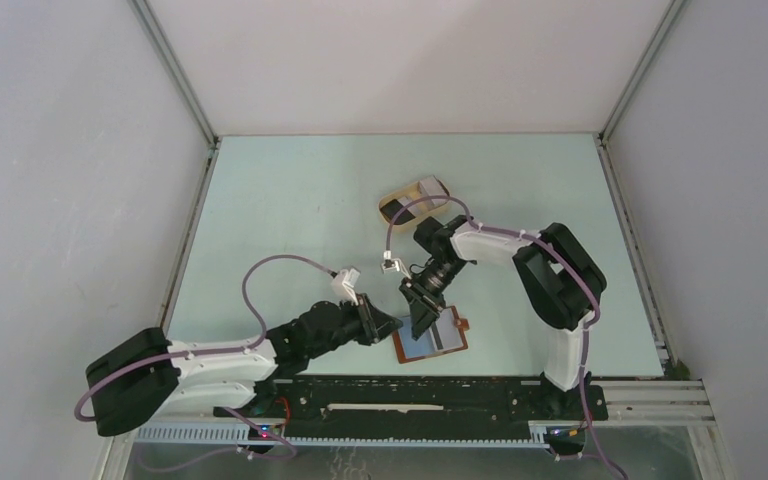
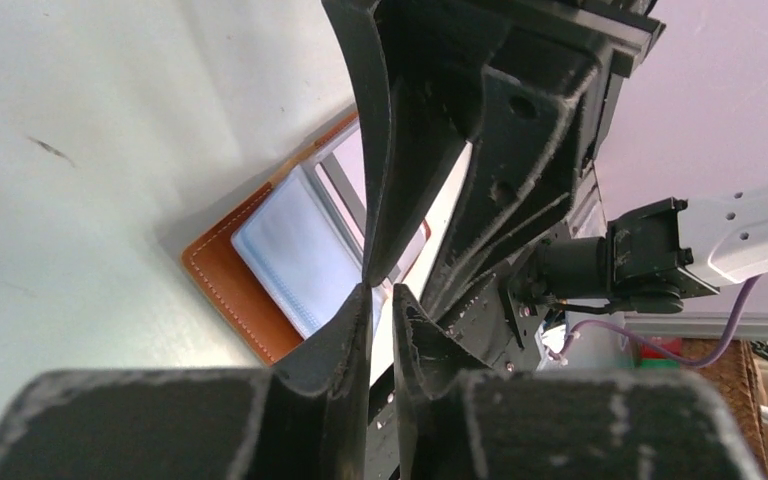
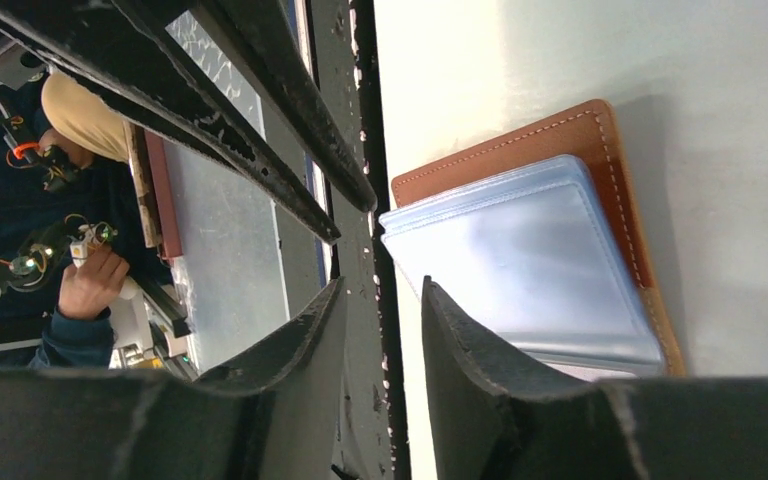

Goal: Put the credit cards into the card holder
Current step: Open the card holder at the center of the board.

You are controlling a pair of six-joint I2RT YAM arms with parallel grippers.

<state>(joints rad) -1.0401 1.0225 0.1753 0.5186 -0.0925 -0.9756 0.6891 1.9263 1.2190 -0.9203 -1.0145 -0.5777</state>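
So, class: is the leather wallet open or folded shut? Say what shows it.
Open. The wallet lies spread flat, its clear plastic sleeves facing up inside the stitched brown leather border.

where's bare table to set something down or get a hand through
Bare table lies between the left wall and the tray, and from the tray to the far right corner. Crowded: the near middle, where the left end effector and right end effector sit at the open wallet.
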